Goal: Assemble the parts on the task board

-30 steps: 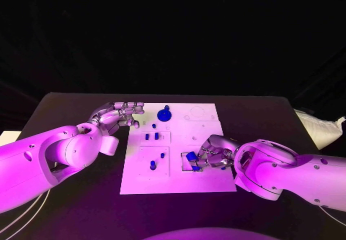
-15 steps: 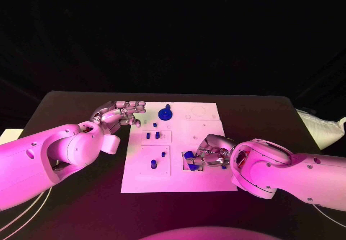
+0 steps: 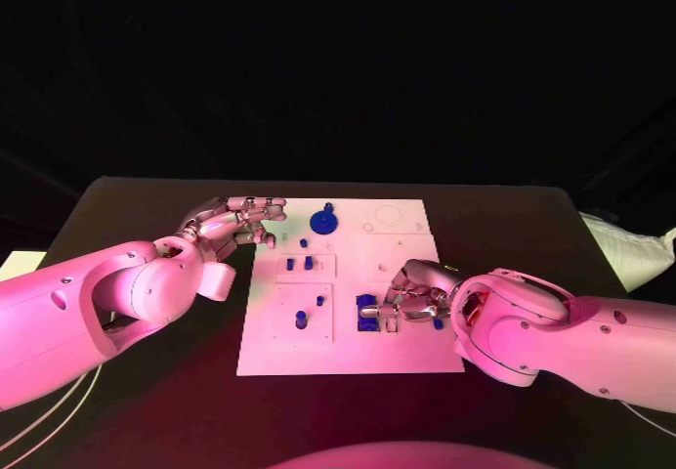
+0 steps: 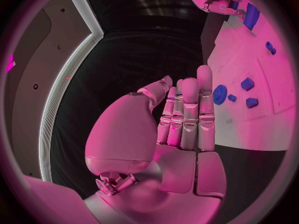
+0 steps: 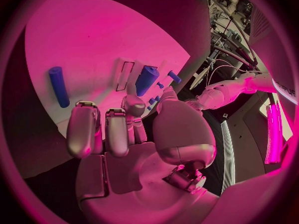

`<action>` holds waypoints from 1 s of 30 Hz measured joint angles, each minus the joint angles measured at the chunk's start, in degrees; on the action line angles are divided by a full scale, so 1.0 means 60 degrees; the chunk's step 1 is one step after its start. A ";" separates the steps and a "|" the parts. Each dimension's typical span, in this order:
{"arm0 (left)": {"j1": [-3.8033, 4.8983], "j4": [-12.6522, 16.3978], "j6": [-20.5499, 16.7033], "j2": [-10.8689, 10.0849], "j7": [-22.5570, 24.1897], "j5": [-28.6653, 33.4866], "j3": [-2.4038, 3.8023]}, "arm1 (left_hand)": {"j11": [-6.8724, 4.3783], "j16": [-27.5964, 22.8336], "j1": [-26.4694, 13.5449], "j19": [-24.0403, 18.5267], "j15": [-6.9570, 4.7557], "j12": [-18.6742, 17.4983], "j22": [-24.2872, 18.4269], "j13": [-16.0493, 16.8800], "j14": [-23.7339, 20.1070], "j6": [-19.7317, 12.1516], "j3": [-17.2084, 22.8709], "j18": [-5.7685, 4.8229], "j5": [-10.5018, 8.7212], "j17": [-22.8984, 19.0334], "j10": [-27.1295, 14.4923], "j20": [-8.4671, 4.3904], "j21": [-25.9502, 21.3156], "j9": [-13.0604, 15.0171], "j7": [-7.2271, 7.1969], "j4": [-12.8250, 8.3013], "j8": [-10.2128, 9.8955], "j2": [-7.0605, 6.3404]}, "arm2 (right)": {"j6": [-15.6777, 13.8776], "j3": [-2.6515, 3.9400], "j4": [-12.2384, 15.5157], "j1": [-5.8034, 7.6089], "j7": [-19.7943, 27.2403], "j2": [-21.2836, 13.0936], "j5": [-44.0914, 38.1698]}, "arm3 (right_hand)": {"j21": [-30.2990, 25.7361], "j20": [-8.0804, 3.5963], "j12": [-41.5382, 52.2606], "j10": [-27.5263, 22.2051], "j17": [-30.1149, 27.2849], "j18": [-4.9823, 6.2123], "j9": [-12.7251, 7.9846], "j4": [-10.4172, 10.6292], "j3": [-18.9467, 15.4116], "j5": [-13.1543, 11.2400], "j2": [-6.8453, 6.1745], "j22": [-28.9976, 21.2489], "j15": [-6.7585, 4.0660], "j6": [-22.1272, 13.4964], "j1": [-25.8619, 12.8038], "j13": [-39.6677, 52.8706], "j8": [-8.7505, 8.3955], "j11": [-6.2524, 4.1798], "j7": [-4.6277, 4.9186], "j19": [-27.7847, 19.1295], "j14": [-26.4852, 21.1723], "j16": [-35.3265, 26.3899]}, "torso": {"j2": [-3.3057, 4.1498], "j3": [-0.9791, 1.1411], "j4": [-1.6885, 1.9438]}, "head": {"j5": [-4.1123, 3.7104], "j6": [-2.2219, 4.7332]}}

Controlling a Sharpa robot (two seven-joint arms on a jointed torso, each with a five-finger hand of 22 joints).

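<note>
The white task board (image 3: pixel 338 347) (image 4: pixel 249 124) (image 5: pixel 81 40) lies mid-table. My right hand (image 3: pixel 411 298) (image 5: pixel 124 134) is low over its right middle, a fingertip over a blue block (image 3: pixel 367 313) (image 5: pixel 147 79) beside a rectangular slot (image 5: pixel 125 76). A blue cylinder (image 5: pixel 59 87) lies flat on the board close to that hand. My left hand (image 3: pixel 232 223) (image 4: pixel 184 119) sits at the board's far left edge, fingers straight and together, holding nothing. A round blue part (image 3: pixel 325 223) (image 4: pixel 219 93) stands near it. Small blue pegs (image 3: pixel 299 264) (image 4: pixel 249 92) stand in the board's left half.
Another blue peg (image 3: pixel 302 319) stands in the near-left panel of the board. Circular recesses (image 3: pixel 383 220) mark the far right corner. The black table (image 3: pixel 141 391) surrounds the board, and a white bag (image 3: pixel 631 249) lies off its right edge.
The blue block under my right hand has turned from tilted to square with the board and sits lower. My left hand has stayed put.
</note>
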 measured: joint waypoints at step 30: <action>-0.0001 -0.0046 0.0094 0.0051 -0.0081 -0.0006 0.0000 | 0.0000 0.0000 0.0000 0.0000 0.0001 0.0000 -0.0007 -0.0003 0.0000 0.0000 0.0000 -0.0001 0.0000 -0.0010 0.0001 0.0000 -0.0040 0.0002 0.0000 0.0000 0.0000 0.0000 | 0.0342 0.0037 -0.0279 0.0011 0.0035 0.0274 -0.0877 | 0.0039 -0.0035 0.0139 0.0177 -0.0004 -0.0148 0.0425 -0.1333 0.0933 -0.0215 0.0681 0.0218 -0.0032 -0.0024 0.3150 0.0462 0.0000 -0.0035 -0.0047 0.0036 -0.0034 0.0048 | -0.0021 0.0000 -0.0002 | -0.0065 -0.0016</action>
